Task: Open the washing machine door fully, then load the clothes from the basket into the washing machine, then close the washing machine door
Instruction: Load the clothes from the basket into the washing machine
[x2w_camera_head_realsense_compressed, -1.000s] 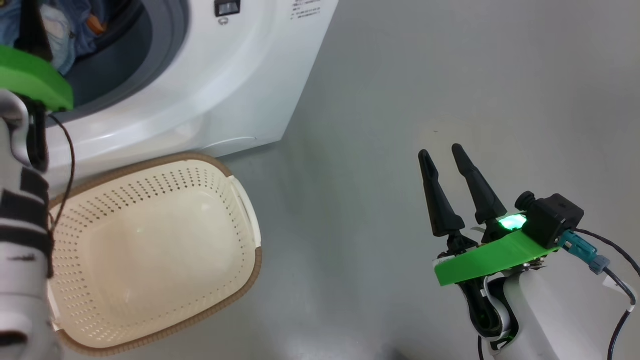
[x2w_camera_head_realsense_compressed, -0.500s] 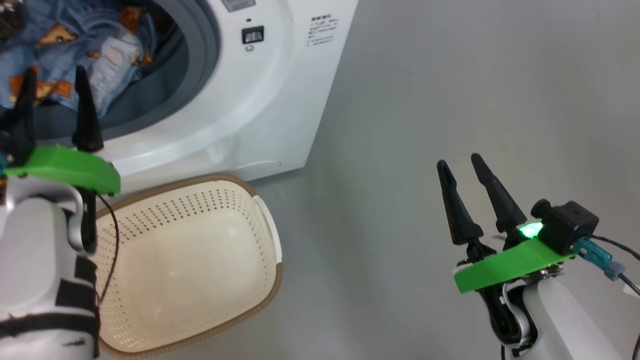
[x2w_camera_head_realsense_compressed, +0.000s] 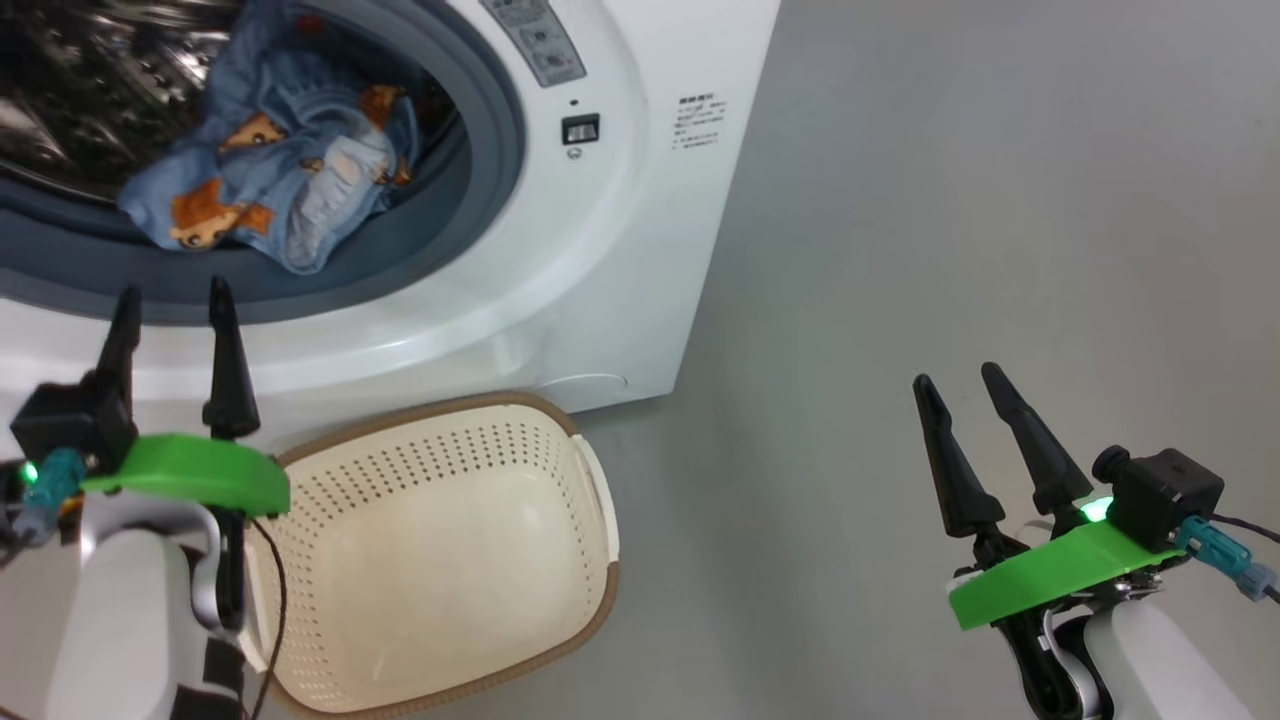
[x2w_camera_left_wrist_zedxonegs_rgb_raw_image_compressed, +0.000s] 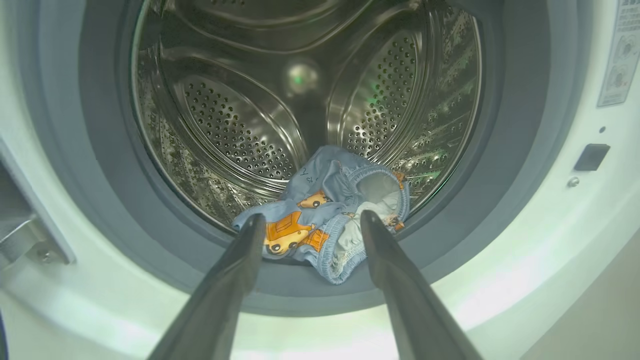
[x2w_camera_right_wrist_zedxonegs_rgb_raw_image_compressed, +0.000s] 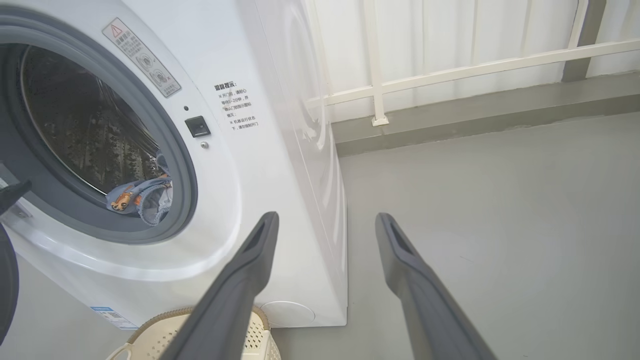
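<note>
Clothes (x2w_camera_left_wrist_zedxonegs_rgb_raw_image_compressed: 327, 215) in drum mouth, just beyond spread left fingers (x2w_camera_left_wrist_zedxonegs_rgb_raw_image_compressed: 245, 260), untouched.

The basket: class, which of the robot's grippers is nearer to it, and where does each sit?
Left. The left gripper is by the basket's left rim, pointing at the washing machine; the right gripper is well off to its right, over floor.

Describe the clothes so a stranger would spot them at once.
Start at the big white washing machine. At the bottom of its round opening, a crumpled bundle of clothes lies over the grey rubber ring. It is the only fabric there: light blue with orange-brown bears.
</note>
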